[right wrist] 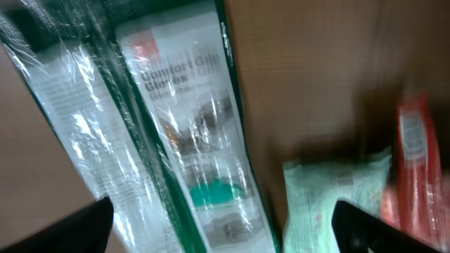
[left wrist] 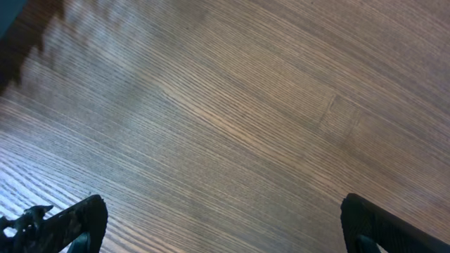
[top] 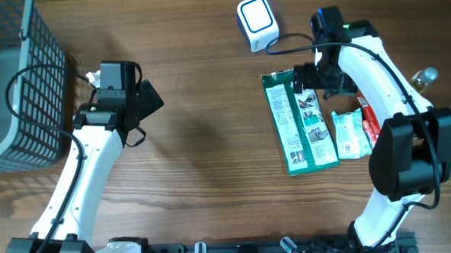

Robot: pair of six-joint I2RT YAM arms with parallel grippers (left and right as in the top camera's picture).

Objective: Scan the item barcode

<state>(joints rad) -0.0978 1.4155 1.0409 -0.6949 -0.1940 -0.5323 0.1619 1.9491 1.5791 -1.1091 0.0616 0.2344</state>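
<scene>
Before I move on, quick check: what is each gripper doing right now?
Left gripper: open, holding nothing, over bare table.
Right gripper: open, empty, above the green glove pack.

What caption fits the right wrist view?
Open right pincer over the green glove pack, pale green packet and red packet alongside.

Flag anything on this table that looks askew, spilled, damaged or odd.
Nothing looks spilled or damaged. The green glove pack lies flat, slightly slanted, the pale green packet and red packet close beside it. One oddity: a small shiny object at the far right of the table, too small to identify.
</scene>
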